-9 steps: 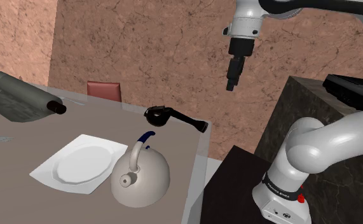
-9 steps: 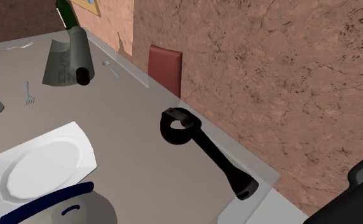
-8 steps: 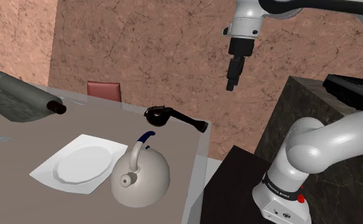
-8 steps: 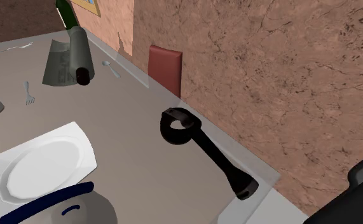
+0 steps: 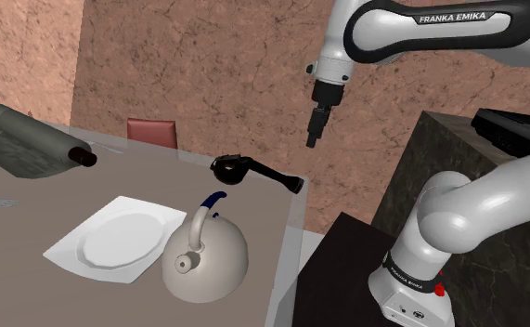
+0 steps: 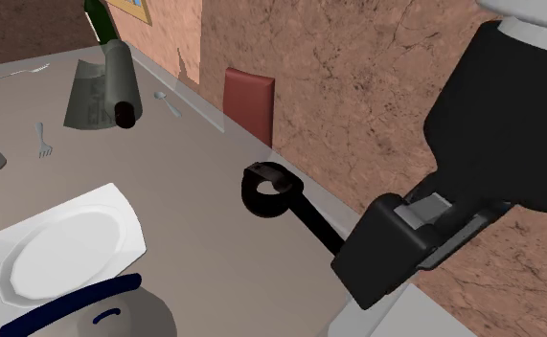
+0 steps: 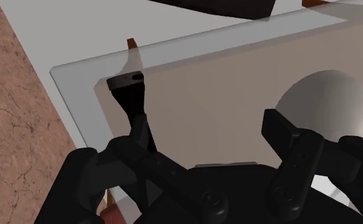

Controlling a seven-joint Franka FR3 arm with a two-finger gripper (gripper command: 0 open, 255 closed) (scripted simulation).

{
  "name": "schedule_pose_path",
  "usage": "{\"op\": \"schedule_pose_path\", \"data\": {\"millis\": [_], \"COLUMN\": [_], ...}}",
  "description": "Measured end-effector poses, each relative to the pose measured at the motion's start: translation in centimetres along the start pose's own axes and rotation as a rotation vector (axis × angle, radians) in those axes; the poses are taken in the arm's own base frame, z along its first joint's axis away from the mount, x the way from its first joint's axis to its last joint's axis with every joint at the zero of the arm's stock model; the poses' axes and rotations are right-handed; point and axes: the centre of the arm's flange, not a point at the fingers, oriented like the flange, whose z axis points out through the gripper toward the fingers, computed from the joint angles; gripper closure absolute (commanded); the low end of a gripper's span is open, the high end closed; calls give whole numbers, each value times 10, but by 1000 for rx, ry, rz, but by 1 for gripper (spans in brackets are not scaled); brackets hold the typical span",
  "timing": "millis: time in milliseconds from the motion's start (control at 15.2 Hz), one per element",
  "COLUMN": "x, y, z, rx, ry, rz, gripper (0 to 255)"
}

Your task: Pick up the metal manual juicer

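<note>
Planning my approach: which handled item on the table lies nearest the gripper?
The black long-handled juicer at the table corner; the round grey kettle with a blue handle sits farther off, beside the white plate.

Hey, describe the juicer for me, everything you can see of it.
The juicer is drawn all black. It has a round, cup-like head and a long straight handle that widens at its end. It lies flat on the table near the corner by the wall, head toward the red chair, handle along the edge. Only the table touches it; the open gripper hangs above its handle end, apart.
</note>
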Motion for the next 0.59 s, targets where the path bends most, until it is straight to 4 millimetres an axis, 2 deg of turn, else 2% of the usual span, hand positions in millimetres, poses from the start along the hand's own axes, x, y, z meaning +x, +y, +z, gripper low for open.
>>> {"op": "schedule_pose_path", "data": {"millis": [594], "x": [63], "y": [39], "z": [77], "rx": [8], "ry": [122], "rz": [-97], "gripper": [0]}}
